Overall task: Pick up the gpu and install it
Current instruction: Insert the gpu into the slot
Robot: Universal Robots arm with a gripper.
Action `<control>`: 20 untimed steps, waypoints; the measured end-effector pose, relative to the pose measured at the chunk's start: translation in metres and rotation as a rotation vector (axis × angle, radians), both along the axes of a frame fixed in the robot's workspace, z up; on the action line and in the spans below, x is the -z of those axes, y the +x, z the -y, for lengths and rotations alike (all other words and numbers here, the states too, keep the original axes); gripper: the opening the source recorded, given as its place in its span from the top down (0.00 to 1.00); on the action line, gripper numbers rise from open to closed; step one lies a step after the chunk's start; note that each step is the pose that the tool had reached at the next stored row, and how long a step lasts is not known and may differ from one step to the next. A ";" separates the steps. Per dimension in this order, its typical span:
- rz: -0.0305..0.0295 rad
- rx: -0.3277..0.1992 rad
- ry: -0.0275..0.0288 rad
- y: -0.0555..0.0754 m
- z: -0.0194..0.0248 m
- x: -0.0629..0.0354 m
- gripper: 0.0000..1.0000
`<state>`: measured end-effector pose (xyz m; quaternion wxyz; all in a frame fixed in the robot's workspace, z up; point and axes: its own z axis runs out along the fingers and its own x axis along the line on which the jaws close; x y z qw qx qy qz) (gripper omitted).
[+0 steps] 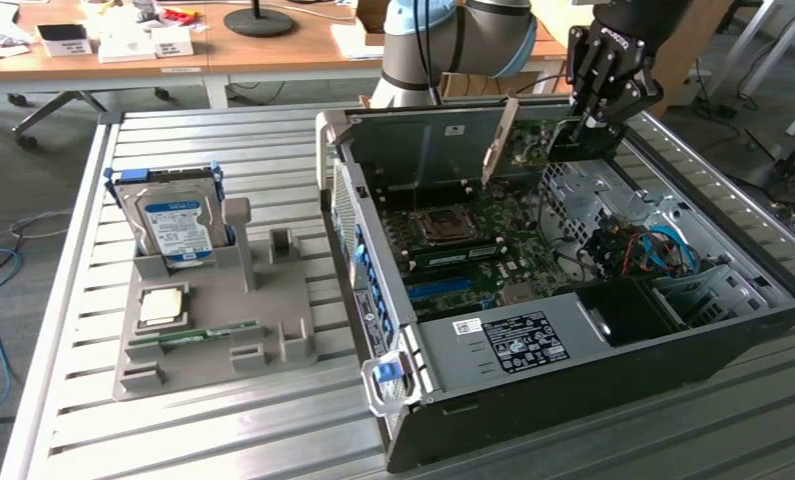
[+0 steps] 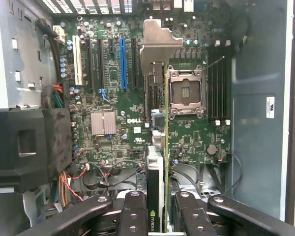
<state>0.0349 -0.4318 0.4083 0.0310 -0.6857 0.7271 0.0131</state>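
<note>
The gpu (image 1: 541, 140) hangs above the open computer case (image 1: 611, 385), over its back part, with my gripper (image 1: 587, 128) shut on the card's end away from the bracket. Its silver bracket (image 1: 501, 140) points toward the exterior view's left. In the wrist view I see the gpu (image 2: 156, 167) edge-on between my two black fingers (image 2: 135, 216), and my gripper (image 2: 161, 219) is clamped on it. The bracket (image 2: 157, 42) reaches out over the motherboard (image 2: 108, 142). The card is above the board, apart from the slots.
A long blue slot (image 2: 122, 64) and black slots lie beside the card's line. The CPU socket (image 2: 186, 92) is on its other side. Left of the case, a grey holder (image 1: 257, 345) carries a hard drive (image 1: 173, 215), a CPU (image 1: 161, 305) and a RAM stick (image 1: 190, 337).
</note>
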 end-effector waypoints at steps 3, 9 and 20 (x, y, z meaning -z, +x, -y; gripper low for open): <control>0.0000 0.000 0.0001 0.000 0.0000 0.0000 0.73; 0.0000 0.000 0.0001 -0.002 0.0000 0.0007 0.73; -0.0001 0.000 0.0000 -0.005 0.0021 0.0104 0.73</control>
